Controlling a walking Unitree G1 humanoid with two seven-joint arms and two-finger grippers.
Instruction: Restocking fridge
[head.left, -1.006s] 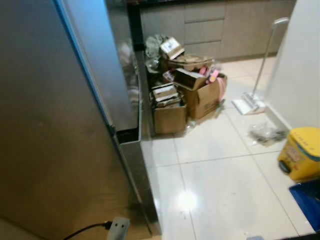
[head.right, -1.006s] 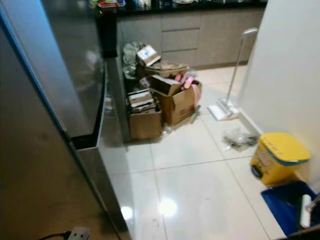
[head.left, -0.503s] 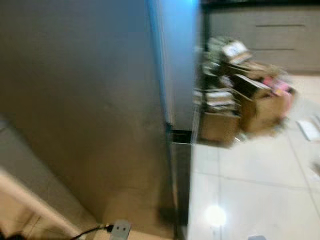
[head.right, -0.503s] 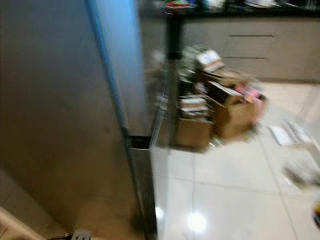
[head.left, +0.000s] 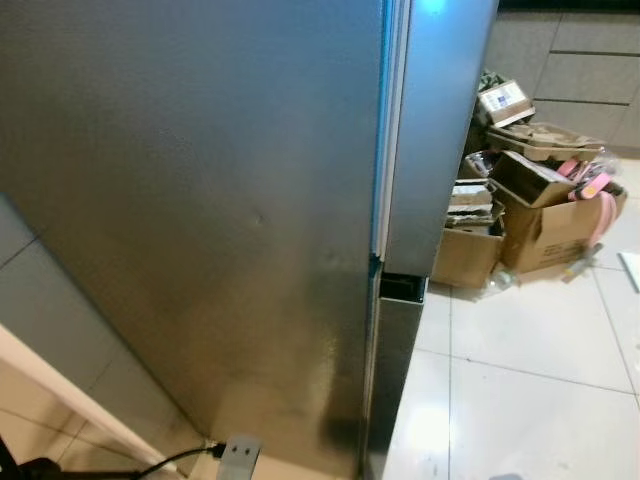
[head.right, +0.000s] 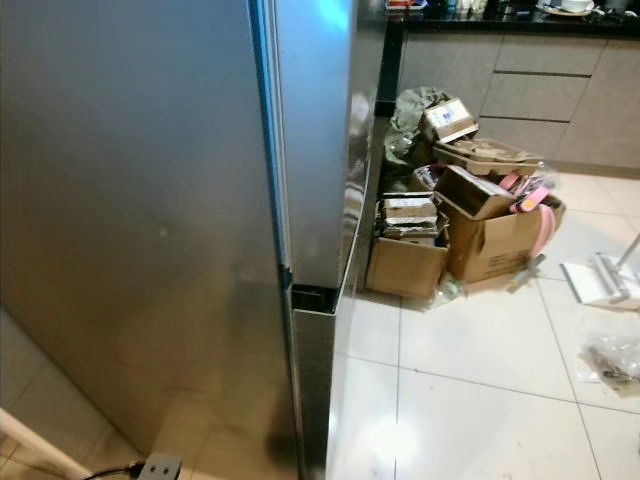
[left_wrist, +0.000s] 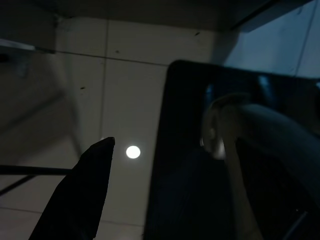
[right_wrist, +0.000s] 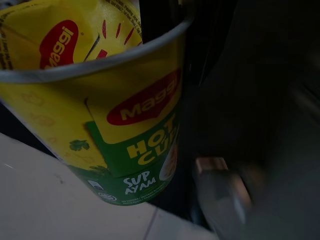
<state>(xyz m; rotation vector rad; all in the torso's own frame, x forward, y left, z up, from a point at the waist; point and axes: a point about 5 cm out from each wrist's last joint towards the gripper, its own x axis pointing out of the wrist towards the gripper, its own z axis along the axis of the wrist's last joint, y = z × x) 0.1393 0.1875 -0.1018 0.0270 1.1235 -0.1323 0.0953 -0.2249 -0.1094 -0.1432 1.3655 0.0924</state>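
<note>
A tall stainless-steel fridge (head.left: 200, 200) stands right before me, seen from its side. Its upper door (head.right: 315, 130) and lower door (head.left: 395, 380) are closed, with a dark gap between them. In the right wrist view a yellow and green Maggi Hot Cup noodle cup (right_wrist: 120, 110) hangs close to the camera above the pale floor, with my right gripper (right_wrist: 165, 165) shut on it. The left wrist view is dark; my left gripper (left_wrist: 100, 160) hangs idle over the tiled floor beside a black body part.
A pile of cardboard boxes (head.right: 490, 235) full of packaging sits on the white tiles past the fridge front, below grey kitchen cabinets (head.right: 540, 95). A floor sweeper head (head.right: 600, 280) and a plastic wrapper (head.right: 610, 360) lie at the right. A plug with cable (head.left: 238, 455) is fixed to my own body.
The camera has swung to the left, so the fridge side now covers most of the picture. The yellow bin and blue bin at the right have passed out of frame.
</note>
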